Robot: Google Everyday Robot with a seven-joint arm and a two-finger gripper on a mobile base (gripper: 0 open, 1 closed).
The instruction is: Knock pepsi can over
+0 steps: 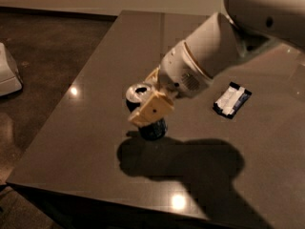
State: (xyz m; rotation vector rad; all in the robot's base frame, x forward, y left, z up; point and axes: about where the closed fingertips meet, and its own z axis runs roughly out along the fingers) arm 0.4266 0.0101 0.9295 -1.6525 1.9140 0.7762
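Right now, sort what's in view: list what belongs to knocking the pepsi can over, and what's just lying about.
For the job:
pepsi can, held above the table
gripper, right at the can

Lying about:
wrapped snack bar, on the table, apart from the can
white object, on the floor

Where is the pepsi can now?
In the camera view, the pepsi can is held above the table, left of centre, at the tool and left of the snack bar.
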